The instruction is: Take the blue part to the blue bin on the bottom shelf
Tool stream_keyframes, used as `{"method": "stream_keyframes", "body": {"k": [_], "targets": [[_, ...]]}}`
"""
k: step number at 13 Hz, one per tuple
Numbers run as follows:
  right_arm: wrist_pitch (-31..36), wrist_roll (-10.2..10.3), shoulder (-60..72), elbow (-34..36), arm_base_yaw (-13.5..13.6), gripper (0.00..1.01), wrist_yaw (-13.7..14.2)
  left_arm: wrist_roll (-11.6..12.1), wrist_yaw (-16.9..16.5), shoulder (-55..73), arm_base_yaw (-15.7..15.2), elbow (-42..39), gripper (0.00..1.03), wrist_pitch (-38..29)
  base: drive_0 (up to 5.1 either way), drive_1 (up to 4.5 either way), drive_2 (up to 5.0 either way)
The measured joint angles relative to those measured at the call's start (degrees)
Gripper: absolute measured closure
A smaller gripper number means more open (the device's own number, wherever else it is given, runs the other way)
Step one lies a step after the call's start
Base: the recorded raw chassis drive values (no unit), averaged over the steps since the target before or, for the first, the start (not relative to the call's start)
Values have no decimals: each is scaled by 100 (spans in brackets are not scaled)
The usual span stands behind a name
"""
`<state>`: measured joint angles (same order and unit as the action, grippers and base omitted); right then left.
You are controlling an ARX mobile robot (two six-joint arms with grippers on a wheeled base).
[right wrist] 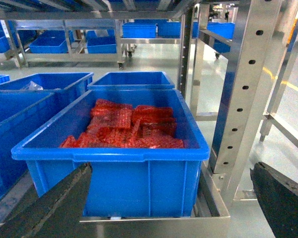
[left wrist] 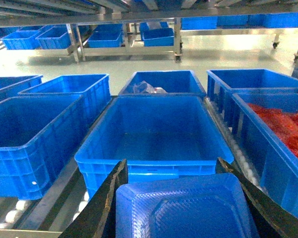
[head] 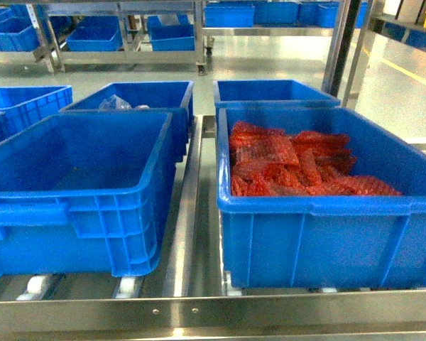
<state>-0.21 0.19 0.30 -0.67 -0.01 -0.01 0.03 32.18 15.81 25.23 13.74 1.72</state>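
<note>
Step in hand: carry. Blue part (left wrist: 186, 208) clamped in left gripper (left wrist: 181, 198), just short of empty blue bin (left wrist: 156, 163) on bottom shelf (head: 213, 309). Right gripper (right wrist: 174, 198) spread, idle. Next: advance over bin, release.

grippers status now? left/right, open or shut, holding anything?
Left gripper: shut on the blue part, held in front of the empty blue bin.
Right gripper: open, holding nothing, in front of the bin of red parts.
</note>
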Motion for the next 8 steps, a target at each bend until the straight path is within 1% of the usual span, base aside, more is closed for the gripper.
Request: {"method": "stream_keyframes", "body": {"k": [8], "targets": [[-15, -4, 0, -2, 0, 3, 0, 0, -2, 0, 0, -11, 59, 2, 0, 0, 0]]}}
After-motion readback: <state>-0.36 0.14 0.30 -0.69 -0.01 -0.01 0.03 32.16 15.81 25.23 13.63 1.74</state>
